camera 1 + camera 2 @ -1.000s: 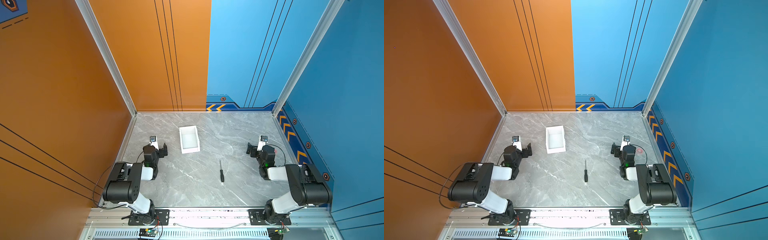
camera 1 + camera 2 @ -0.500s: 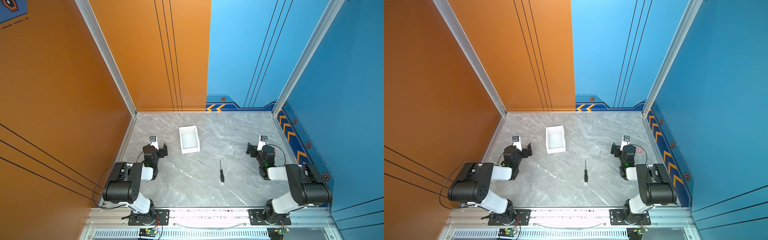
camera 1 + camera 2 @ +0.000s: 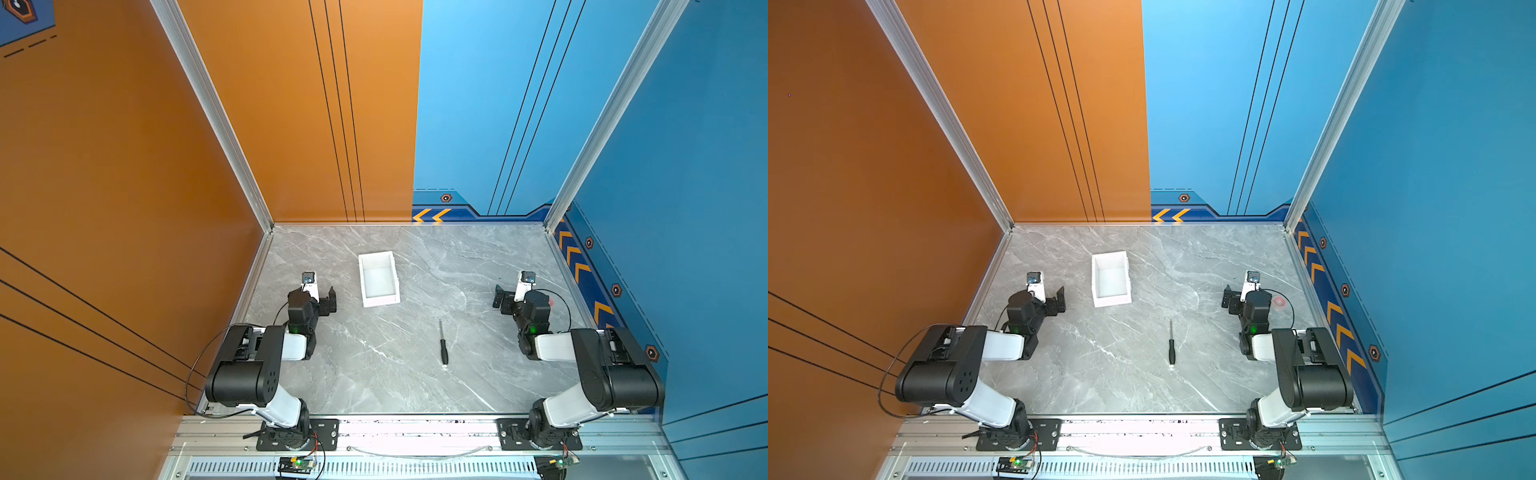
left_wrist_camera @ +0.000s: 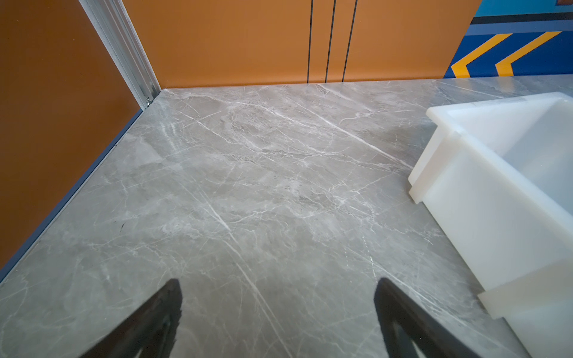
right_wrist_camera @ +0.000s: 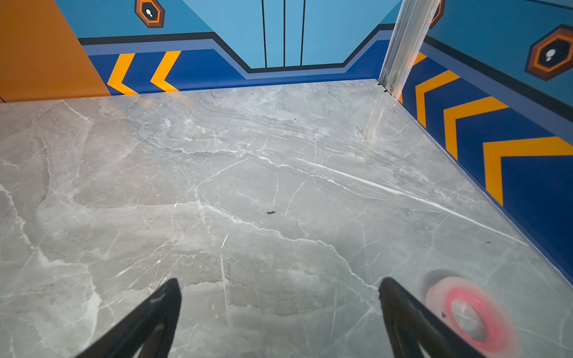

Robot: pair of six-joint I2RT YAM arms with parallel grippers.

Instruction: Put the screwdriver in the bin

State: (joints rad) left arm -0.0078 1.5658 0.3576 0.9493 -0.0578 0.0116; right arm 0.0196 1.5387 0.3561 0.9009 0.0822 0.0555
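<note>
In both top views the black-handled screwdriver (image 3: 443,347) (image 3: 1171,347) lies flat on the grey marble table, right of centre, with its shaft pointing toward the back wall. The white bin (image 3: 381,300) (image 3: 1112,301) stands empty, farther back and to the left. My left gripper (image 3: 320,297) (image 4: 277,283) rests low by the bin's left side, open, with bare table between its fingers; the bin's wall (image 4: 496,217) shows in the left wrist view. My right gripper (image 3: 509,295) (image 5: 279,283) sits far right, open and empty. Neither wrist view shows the screwdriver.
A small red ring (image 5: 471,313) (image 3: 1279,301) lies on the table beside the right gripper. Orange walls close in the left and back left, blue walls the back right and right. An aluminium rail (image 3: 415,430) runs along the front edge.
</note>
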